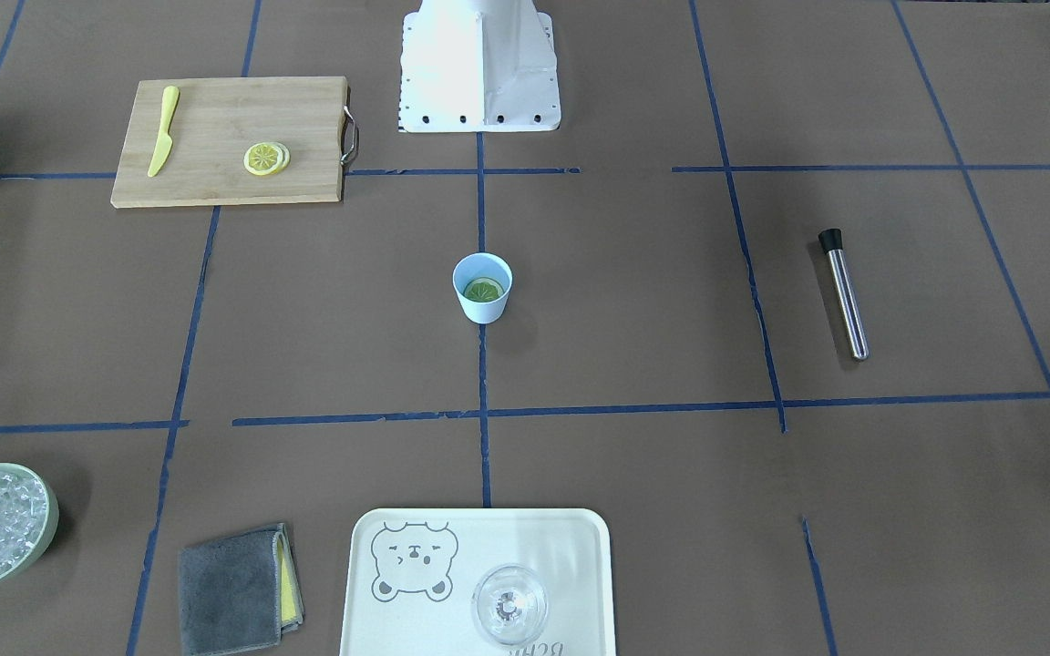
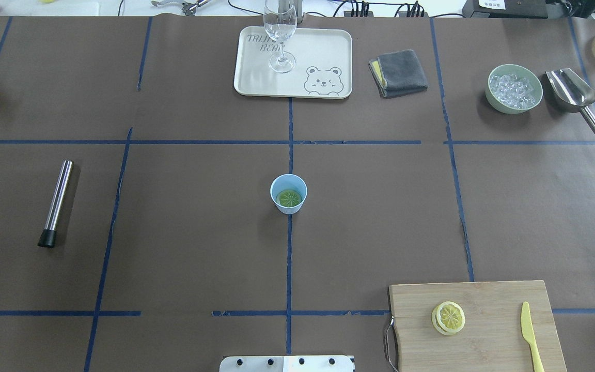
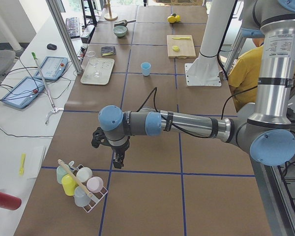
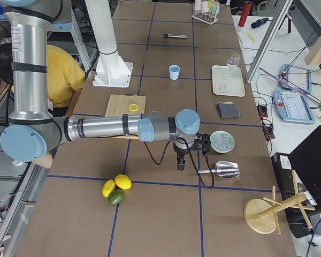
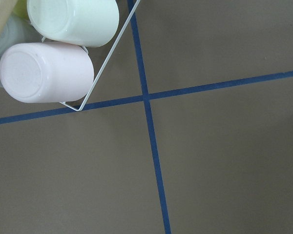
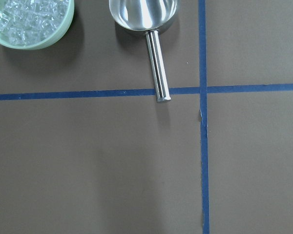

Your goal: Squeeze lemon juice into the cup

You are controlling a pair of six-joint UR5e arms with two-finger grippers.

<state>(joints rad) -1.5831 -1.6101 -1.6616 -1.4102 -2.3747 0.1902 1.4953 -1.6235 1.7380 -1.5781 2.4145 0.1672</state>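
Note:
The pale-blue cup [image 1: 482, 305] stands upright at the table's middle on a blue tape line; it also shows in the overhead view [image 2: 288, 206]. The lemon slice [image 1: 483, 291] lies flat inside the cup, greenish in shade, and shows in the overhead view too [image 2: 288, 198]. My left gripper [image 3: 117, 161] hangs far from the cup at the table's left end, near a rack of cups; I cannot tell if it is open or shut. My right gripper [image 4: 180, 163] hangs at the right end near the ice bowl; I cannot tell its state. Neither wrist view shows fingers.
A cutting board [image 2: 488, 341] holds a stack of two lemon slices [image 2: 448, 318] and a yellow knife [image 2: 531, 337]. A tray [image 2: 328, 46] with a glass [image 2: 280, 36], a grey cloth [image 2: 398, 72], an ice bowl [image 2: 514, 88], a scoop [image 2: 571, 90] and a steel rod [image 2: 57, 202] lie around.

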